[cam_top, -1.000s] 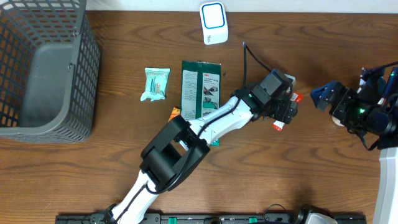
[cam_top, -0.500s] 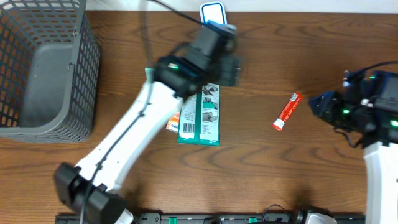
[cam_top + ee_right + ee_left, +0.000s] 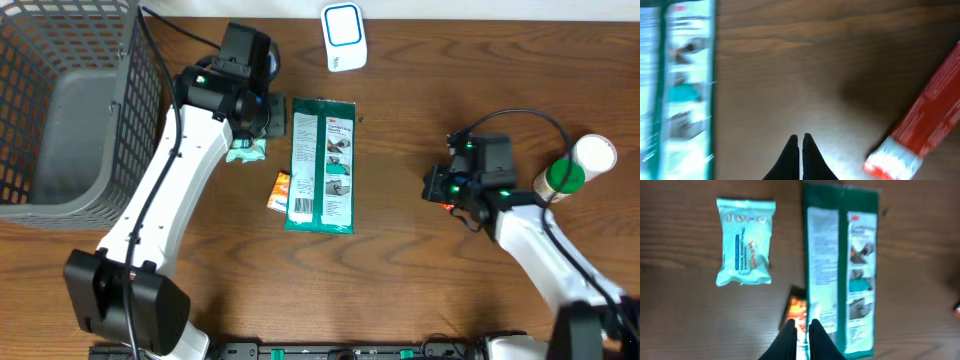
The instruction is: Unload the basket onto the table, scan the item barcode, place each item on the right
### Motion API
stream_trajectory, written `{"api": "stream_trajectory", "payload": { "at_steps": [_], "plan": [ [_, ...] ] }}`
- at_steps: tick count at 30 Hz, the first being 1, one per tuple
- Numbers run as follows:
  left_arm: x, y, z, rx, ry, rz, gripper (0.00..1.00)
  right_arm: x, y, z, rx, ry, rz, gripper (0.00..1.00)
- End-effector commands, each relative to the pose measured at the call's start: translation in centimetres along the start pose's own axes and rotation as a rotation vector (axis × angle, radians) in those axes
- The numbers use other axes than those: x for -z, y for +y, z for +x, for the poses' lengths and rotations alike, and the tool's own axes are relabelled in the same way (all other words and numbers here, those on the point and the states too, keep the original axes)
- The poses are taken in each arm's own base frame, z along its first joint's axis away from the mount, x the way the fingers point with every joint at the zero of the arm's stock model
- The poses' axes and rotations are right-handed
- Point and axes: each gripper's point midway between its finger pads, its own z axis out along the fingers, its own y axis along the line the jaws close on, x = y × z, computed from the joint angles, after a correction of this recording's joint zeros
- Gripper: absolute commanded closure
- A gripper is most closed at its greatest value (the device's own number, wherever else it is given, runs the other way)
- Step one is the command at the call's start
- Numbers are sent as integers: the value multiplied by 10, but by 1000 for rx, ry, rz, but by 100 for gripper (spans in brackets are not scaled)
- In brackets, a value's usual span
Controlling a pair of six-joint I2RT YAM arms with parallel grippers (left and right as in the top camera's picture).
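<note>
The white barcode scanner (image 3: 343,37) stands at the back centre. A long green package (image 3: 322,165) (image 3: 842,265) lies mid-table, with a small orange packet (image 3: 280,190) (image 3: 797,312) at its left edge. Left of them lies a light-teal wipes pack (image 3: 247,150) (image 3: 746,242). My left gripper (image 3: 268,112) (image 3: 801,330) hovers shut and empty above these. A red tube (image 3: 925,130) lies under my right arm; only its tip (image 3: 445,207) shows from overhead. My right gripper (image 3: 432,188) (image 3: 800,142) is shut and empty, just left of the tube.
A grey wire basket (image 3: 70,110) fills the back left corner. A white-capped and a green-capped bottle (image 3: 575,170) stand at the right, close to the right arm.
The left arm swung from the red tube to the back left and shut its jaws. The right arm came in from the right over the tube and shut too.
</note>
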Motion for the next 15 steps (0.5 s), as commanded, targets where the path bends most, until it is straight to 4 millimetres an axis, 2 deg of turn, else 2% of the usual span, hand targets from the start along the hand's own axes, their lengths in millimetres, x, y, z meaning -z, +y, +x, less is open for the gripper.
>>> {"api": "stream_trajectory", "payload": {
  "at_steps": [1,4,7,11,15],
  "plan": [
    [-18,11,8,-31,24,-19,88,-18,-26,2,-22,-6,137,99],
    [-35,14,12,-29,16,-17,88,-34,-49,12,-76,23,229,99],
    [-50,16,17,-30,6,-14,88,-39,-72,20,-99,50,314,99],
    [-71,18,19,-31,-21,-7,88,-30,-99,25,-138,64,412,99],
    [-92,17,25,-22,-23,5,88,-13,-134,34,-247,81,547,99]
  ]
}}
